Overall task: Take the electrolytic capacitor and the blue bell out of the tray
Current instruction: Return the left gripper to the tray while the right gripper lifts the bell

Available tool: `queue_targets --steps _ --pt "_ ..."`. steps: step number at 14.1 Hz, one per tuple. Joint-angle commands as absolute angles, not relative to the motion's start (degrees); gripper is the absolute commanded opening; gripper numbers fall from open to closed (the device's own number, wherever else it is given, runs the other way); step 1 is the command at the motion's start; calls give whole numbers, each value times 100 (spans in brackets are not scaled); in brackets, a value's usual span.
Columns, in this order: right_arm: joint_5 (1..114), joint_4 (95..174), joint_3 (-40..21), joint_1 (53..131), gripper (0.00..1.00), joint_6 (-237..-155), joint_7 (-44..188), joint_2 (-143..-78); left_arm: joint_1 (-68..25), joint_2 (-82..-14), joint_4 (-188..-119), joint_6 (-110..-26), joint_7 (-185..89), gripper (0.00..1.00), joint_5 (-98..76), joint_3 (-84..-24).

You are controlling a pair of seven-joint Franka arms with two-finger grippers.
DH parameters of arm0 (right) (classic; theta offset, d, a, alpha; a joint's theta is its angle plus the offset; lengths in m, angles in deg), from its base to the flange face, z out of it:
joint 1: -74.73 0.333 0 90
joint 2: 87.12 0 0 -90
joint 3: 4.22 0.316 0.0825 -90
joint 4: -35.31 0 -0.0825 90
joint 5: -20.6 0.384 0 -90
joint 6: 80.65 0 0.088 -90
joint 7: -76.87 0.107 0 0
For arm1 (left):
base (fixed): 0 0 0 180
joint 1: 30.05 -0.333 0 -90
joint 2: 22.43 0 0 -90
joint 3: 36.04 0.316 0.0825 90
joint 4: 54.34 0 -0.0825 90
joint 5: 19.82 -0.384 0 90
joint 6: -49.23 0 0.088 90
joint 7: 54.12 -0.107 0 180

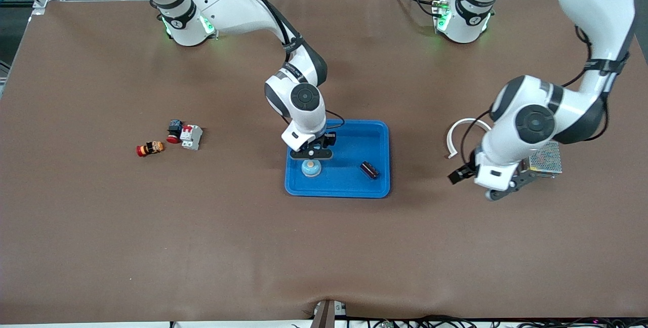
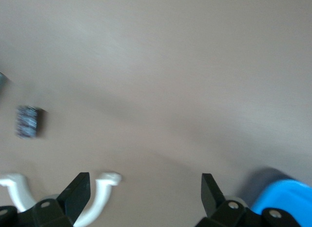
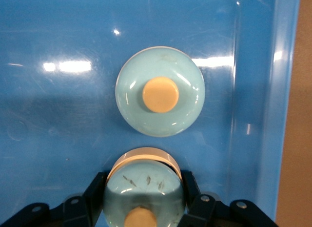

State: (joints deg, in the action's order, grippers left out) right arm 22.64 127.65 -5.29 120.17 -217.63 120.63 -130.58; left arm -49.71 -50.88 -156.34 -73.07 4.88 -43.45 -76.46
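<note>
the right tool (image 3: pixel 144 197) is closed on the blue bell (image 3: pixel 144 188) just above the tray (image 1: pixel 372 138) floor, at the tray's end toward the right arm, a second blue bell standing on the plastic beside it. i'd lift it straight up to clear the rim before carrying it out to the tabletop (image 1: pixel 202 237). the electrolytic capacitor (image 1: pixel 369 169) lies in the tray's other end; the left tool (image 2: pixel 144 193) hangs wide open and empty over bare tabletop beside the tray.

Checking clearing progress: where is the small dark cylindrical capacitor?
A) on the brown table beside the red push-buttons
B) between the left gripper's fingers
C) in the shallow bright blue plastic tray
C: the dark capacitor lies on the floor of the blue tray, with no gripper on it.
</note>
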Motion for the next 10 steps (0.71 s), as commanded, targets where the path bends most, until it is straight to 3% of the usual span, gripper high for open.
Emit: queue_targets --steps 1,10 --pt "2253 12734 -536 12026 52 -21471 12170 -12844 -4527 -5503 -15007 -7153 1142 100 -4285 -7620" --pt "2446 12707 -528 11298 52 -20073 10995 -11904 -2989 -6277 -14302 -7162 2672 100 -4355 -7279"
